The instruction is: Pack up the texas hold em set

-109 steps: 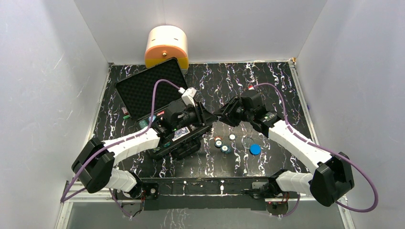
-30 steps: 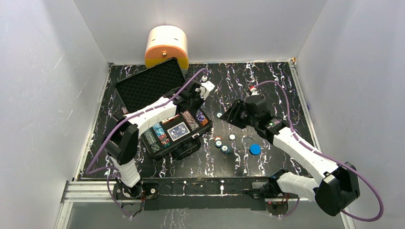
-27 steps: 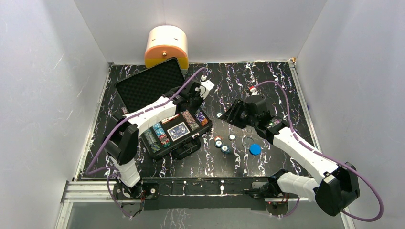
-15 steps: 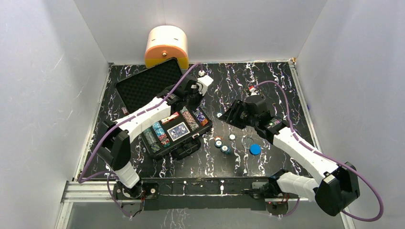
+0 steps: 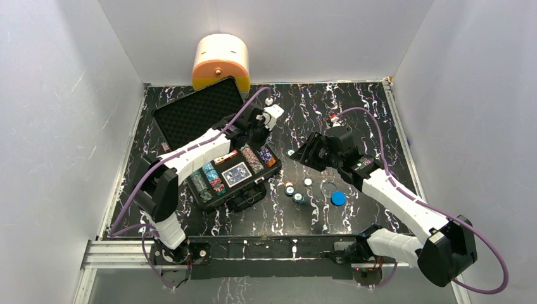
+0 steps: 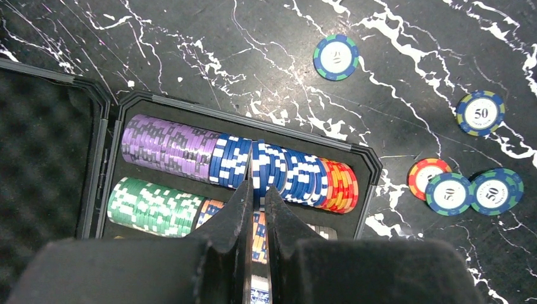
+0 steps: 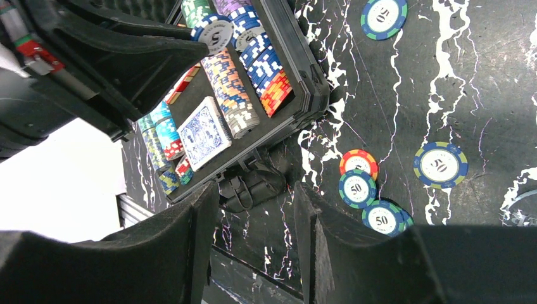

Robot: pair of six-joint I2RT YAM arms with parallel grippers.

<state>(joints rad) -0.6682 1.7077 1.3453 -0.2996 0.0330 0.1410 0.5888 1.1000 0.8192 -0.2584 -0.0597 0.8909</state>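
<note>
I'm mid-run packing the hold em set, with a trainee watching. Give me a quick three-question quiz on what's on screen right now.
1. True or false: the briefcase lid is closed.
2. What is the right claw holding? A) a chip B) a card deck C) nothing
3. What colour is the plain disc on the table beside the loose chips?
Key: 1 false, it lies open with its foam showing. 2 C, the claw is open and empty. 3 blue.
</note>
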